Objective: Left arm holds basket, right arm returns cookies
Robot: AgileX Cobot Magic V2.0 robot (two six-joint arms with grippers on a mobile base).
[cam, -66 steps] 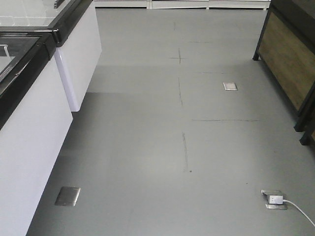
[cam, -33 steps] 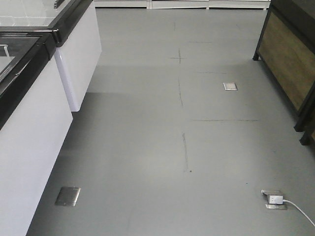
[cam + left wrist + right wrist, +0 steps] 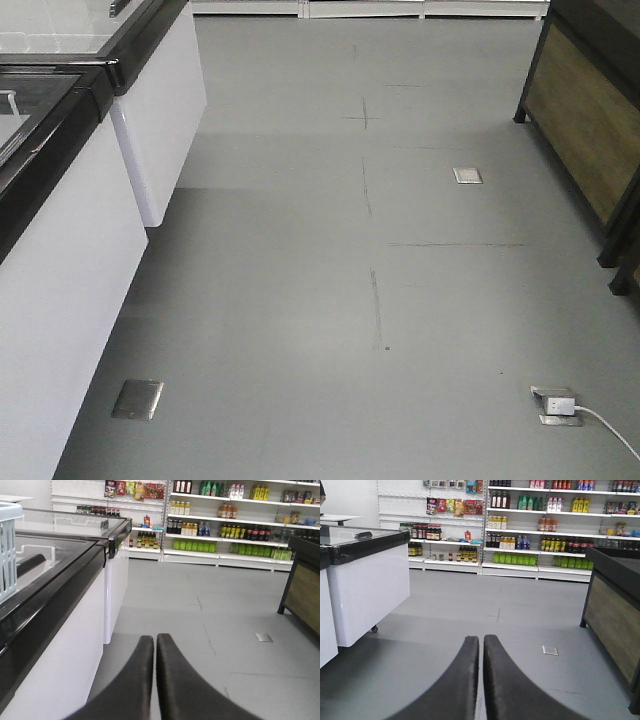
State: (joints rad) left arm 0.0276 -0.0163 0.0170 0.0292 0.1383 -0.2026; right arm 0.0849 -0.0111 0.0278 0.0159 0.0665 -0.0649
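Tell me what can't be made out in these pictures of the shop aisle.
Basket: left wrist view, cut by the left edge; only a slotted corner shows.
Cookies: in no view; shelf goods in both wrist views are too small to read.
Left gripper, right gripper: fingers together; the arms lie behind the cameras.
Wooden cabinet: front view, cut by the right edge.

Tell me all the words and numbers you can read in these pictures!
No words or numbers can be read anywhere.
Bottles: the labels are too small and blurred to read.
Packets: the print is blurred.
Basket: no writing shows on it.
Floor: only thin lines and metal plates, no signs.
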